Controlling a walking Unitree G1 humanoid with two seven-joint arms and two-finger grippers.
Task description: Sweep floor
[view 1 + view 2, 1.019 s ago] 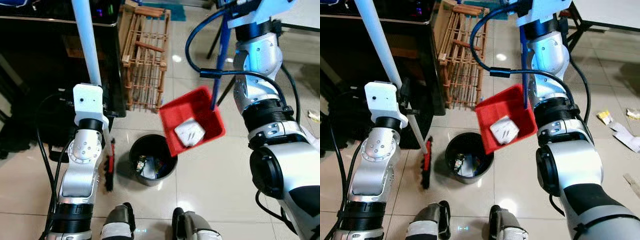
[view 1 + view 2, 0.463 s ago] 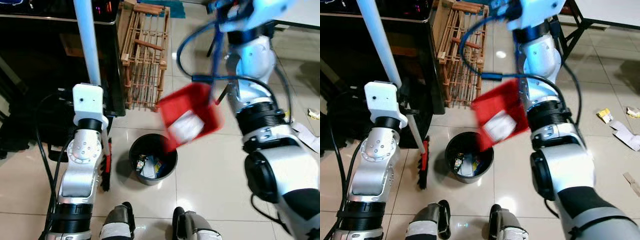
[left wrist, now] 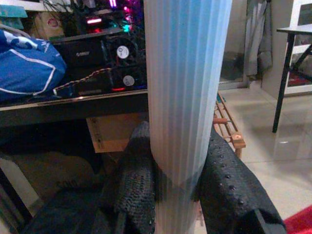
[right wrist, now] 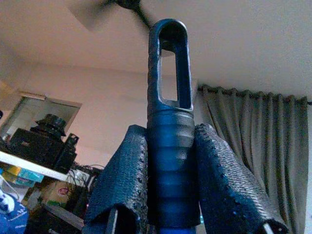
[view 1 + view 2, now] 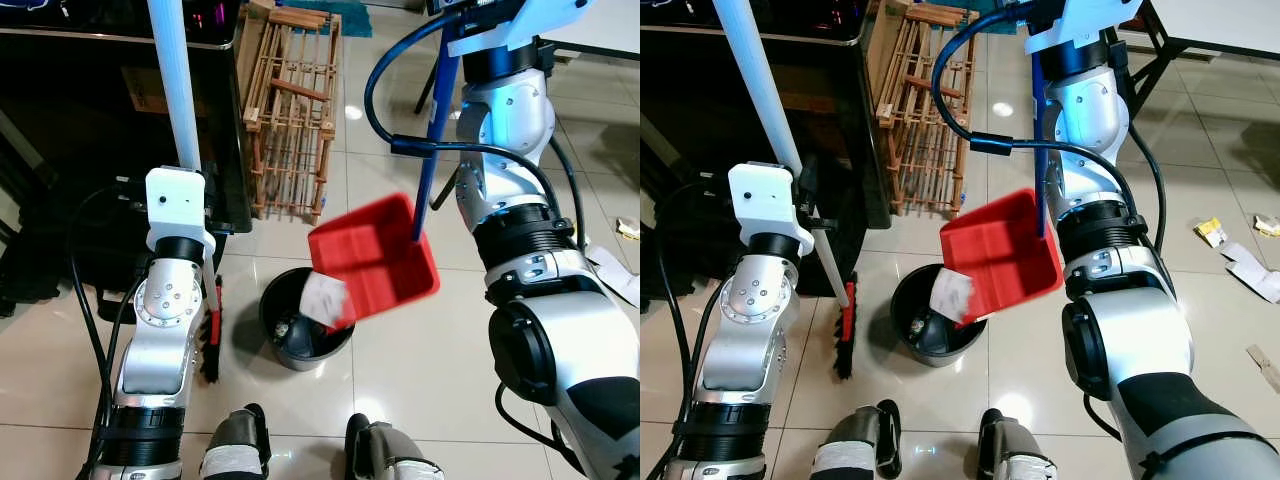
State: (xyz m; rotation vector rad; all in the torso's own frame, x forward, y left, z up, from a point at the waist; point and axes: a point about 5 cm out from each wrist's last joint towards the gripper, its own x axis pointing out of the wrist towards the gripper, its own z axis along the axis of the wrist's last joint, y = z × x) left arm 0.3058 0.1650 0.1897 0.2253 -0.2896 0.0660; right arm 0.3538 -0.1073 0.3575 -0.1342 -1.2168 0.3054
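Observation:
A red dustpan (image 5: 375, 258) hangs tilted, its open lip down over a black bin (image 5: 300, 345) on the tiled floor. A white scrap of paper (image 5: 323, 297) is sliding off that lip into the bin, which holds other litter. My right gripper (image 4: 169, 131) is shut on the top of the dustpan's dark blue handle (image 5: 437, 120). My left gripper (image 3: 178, 134) is shut on the pale blue broom pole (image 5: 173, 80). The broom stands upright left of the bin, its red bristle head (image 5: 213, 340) resting on the floor.
A wooden slatted crate (image 5: 293, 110) stands behind the bin, beside a black desk (image 5: 90, 100) with computer gear. Black table legs (image 5: 1140, 60) rise at the far right. Paper scraps (image 5: 1240, 255) lie on the tiles to the right. My feet (image 5: 300, 450) stand just before the bin.
The right arm has tipped the dustpan further toward the bin. The white paper slid from the pan's middle to its lower lip. The left arm and broom stayed put.

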